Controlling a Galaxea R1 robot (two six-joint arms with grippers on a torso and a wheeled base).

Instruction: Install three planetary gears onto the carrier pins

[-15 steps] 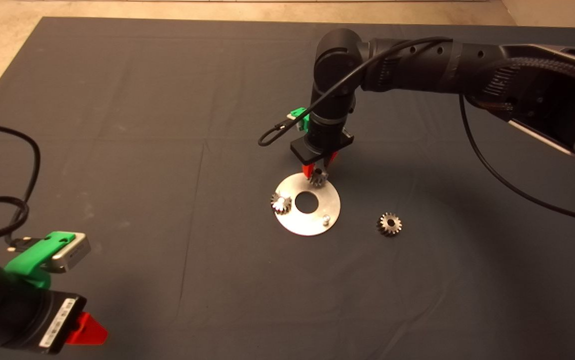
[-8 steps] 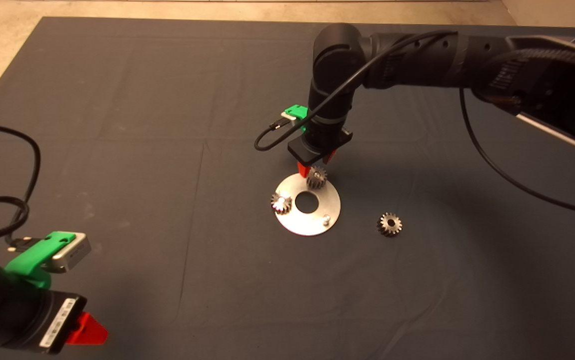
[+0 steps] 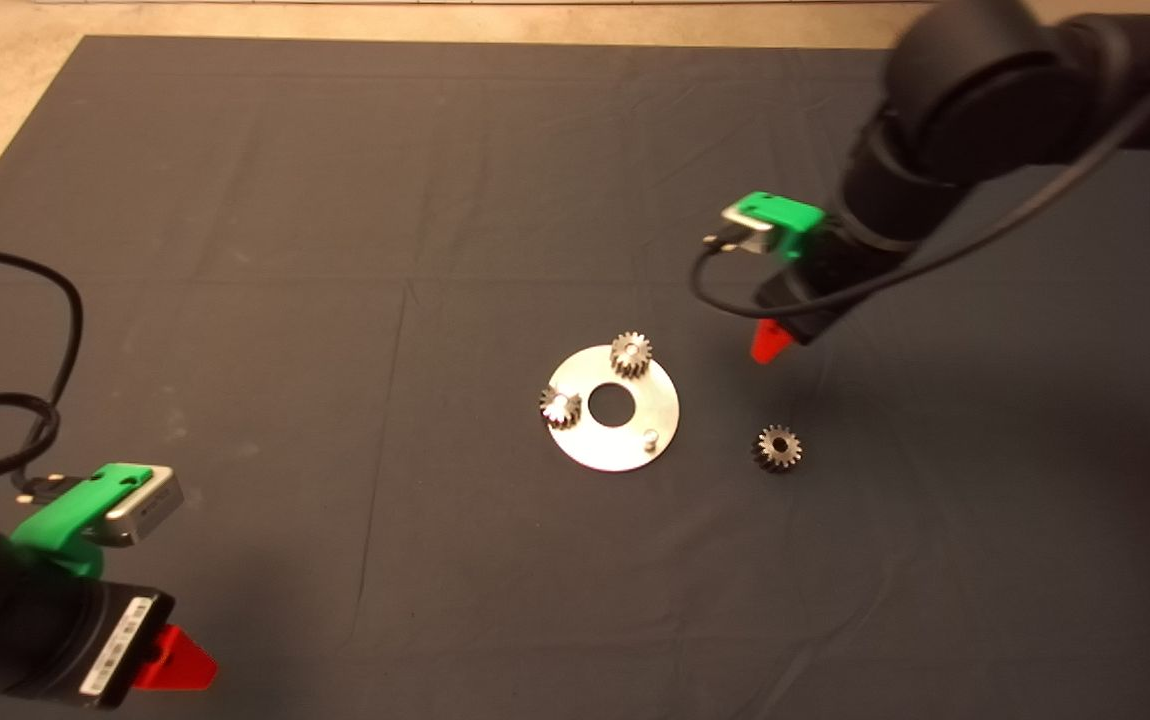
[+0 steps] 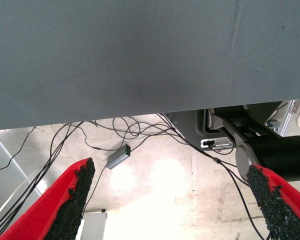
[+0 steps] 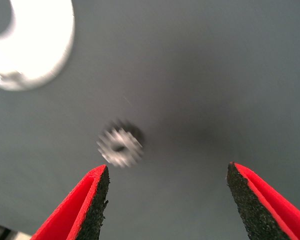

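Over at the lower left edge of the dark mat [image 3: 235, 250] sits the left gripper [image 3: 175, 662], green-bodied with red fingers, parked and idle; its wrist camera shows the two black-padded fingers [image 4: 77, 200] spread wide apart with nothing between them, the mat's edge above and a floor strewn with black cables [image 4: 115, 131] beyond. Moving toward the middle, there lies the flat round silver metal disc [image 3: 635, 455] with its large centre hole, resting on the mat. A small grey-silver toothed gear [image 3: 560, 406] sits on the pin at the disc's left rim, and a second small steel gear [image 3: 630, 354] sits on the pin at the disc's far rim. The third short silver cylindrical pin [image 3: 650, 438] stands bare near the disc's near-right rim. Just beyond the disc to the right, apart from it, a dark steel toothed gear [image 3: 778, 447] with a centre hole lies flat on the mat. Further right, the right gripper [image 3: 771, 344] hangs above the mat on its black arm [image 3: 975, 110], up and to the right of the disc and clear of it. Its wrist view shows the red fingers [image 5: 92, 205] open wide and empty, with the loose gear [image 5: 120, 146] below and between them, nearer one finger, and a slice of the bright disc [image 5: 37, 47] off to the side.
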